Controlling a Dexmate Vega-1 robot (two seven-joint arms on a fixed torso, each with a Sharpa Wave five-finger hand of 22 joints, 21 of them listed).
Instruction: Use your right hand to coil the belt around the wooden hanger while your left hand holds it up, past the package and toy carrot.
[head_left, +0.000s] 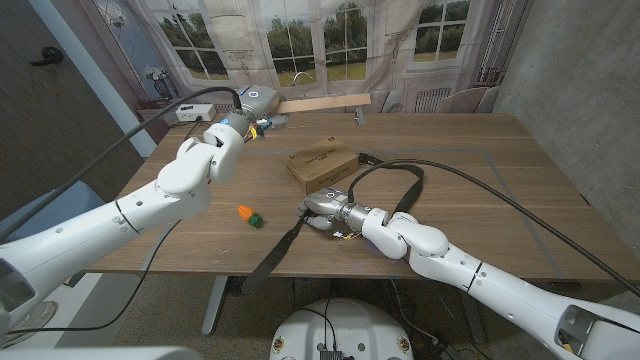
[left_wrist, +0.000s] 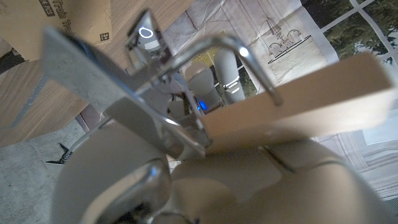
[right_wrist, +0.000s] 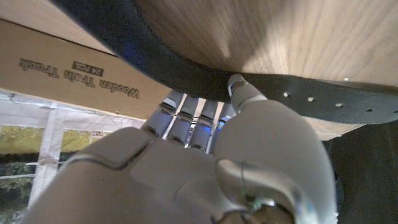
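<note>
My left hand (head_left: 243, 118) holds the wooden hanger (head_left: 325, 100) up over the table's far left, its bar pointing right. In the left wrist view the hanger's wooden bar (left_wrist: 311, 99) and metal hook (left_wrist: 249, 56) stick out of that hand (left_wrist: 249, 180). The black belt (head_left: 400, 180) loops across the table middle and trails off the near edge. My right hand (head_left: 326, 211) is on it near the front. In the right wrist view the thumb (right_wrist: 244, 90) presses the belt (right_wrist: 186, 68) and the fingers reach behind it. The cardboard package (head_left: 322, 165) lies between the hands, and the toy carrot lies left of my right hand.
The package (right_wrist: 74, 68) reads "Wooden Train Track" and sits just beyond my right hand (right_wrist: 186, 168). A white box with cables (head_left: 190, 114) lies at the table's far left. Chairs stand behind the far edge. Bare wood (head_left: 500, 170) spreads to the right.
</note>
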